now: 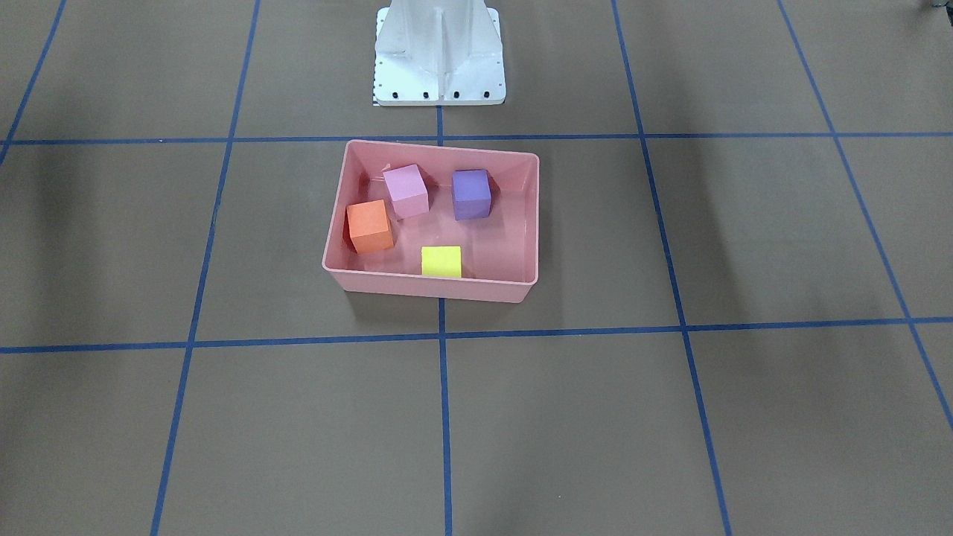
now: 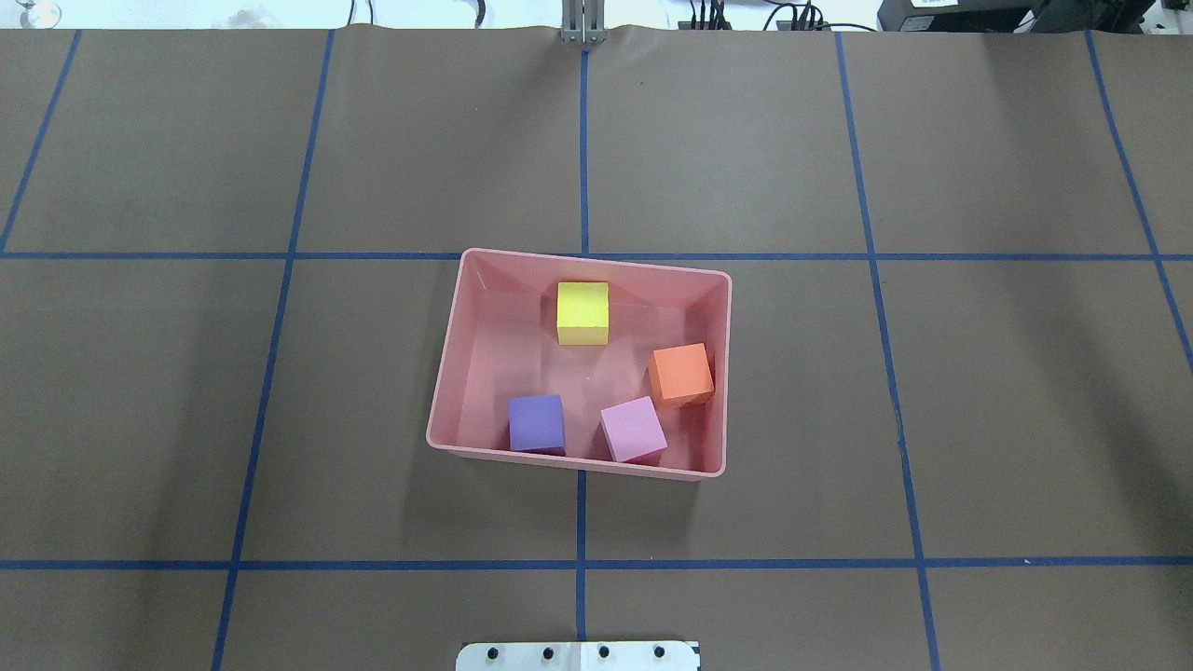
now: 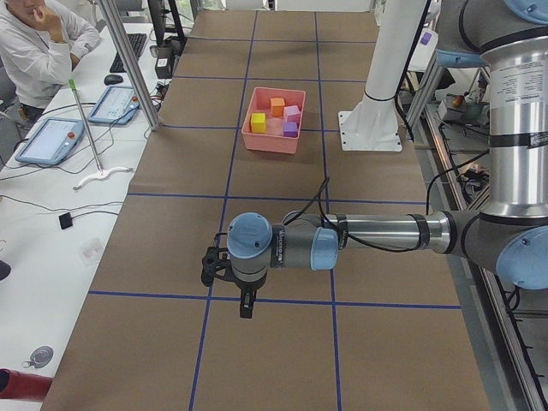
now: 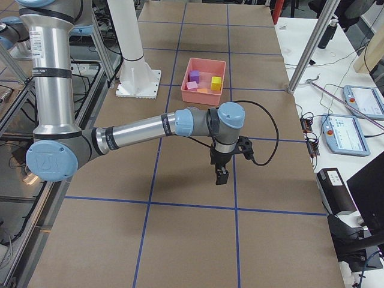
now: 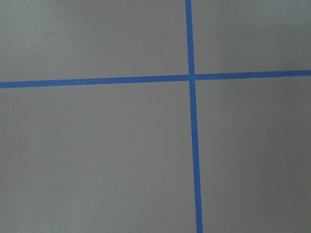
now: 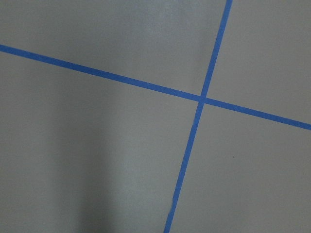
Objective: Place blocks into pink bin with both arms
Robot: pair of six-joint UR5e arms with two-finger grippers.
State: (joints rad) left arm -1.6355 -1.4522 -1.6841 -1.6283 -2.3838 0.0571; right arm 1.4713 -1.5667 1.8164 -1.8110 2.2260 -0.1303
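Note:
The pink bin (image 2: 447, 373) sits at the table's middle and holds all four blocks: yellow-green (image 2: 582, 312), orange (image 2: 680, 375), purple (image 2: 537, 424) and light pink (image 2: 633, 429). It also shows in the front-facing view (image 1: 336, 216), the left view (image 3: 265, 141) and the right view (image 4: 207, 95). My left gripper (image 3: 247, 306) hangs over the table's left end, far from the bin. My right gripper (image 4: 221, 174) hangs over the right end, far from the bin. Both show only in the side views, so I cannot tell whether they are open or shut.
The white pedestal base (image 1: 439, 59) stands just behind the bin on the robot's side. Blue tape lines (image 2: 582, 140) grid the brown table. A person (image 3: 34, 51) and tablets (image 3: 51, 141) are at a side desk; more gear is on the desk (image 4: 360, 132) opposite.

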